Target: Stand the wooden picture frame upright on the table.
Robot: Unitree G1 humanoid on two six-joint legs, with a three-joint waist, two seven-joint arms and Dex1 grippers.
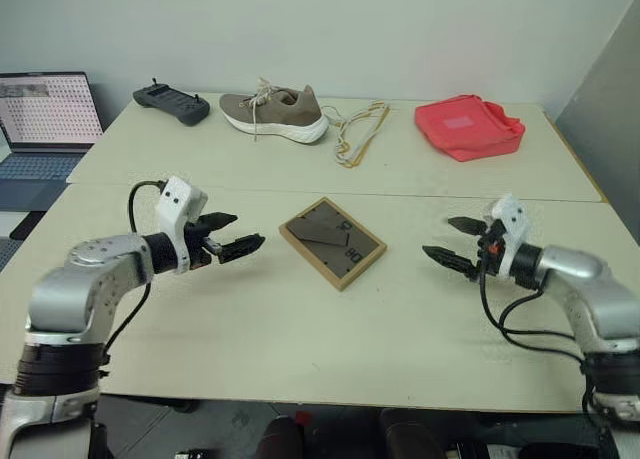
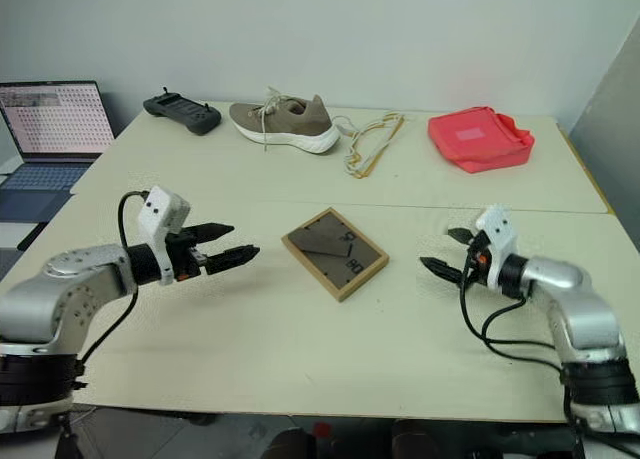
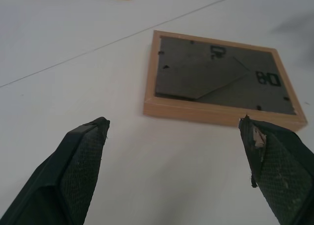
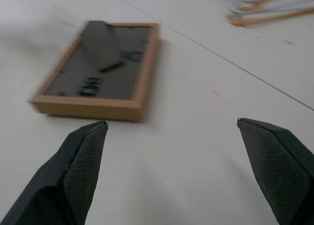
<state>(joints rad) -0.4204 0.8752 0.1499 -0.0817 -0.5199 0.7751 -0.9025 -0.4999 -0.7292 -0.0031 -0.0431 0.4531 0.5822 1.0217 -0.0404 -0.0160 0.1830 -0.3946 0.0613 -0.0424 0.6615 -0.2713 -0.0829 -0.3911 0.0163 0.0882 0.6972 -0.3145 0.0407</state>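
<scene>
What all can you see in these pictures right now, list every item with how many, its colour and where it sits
wooden picture frame: one, light wood with dark brown backing up, lying flat on the near table between the grippers
near table: one, pale beige
far table: one, pale beige, butted behind the near one
shoe: one, brown with white sole, far table
controller: one, dark grey, far table, left of the shoe
hangers: a small bunch, yellowish, right of the shoe
bag: one, red, far table, right side
laptop: one, open, off the far left
left gripper: black fingers, open, left of the frame
right gripper: black fingers, open, right of the frame
</scene>
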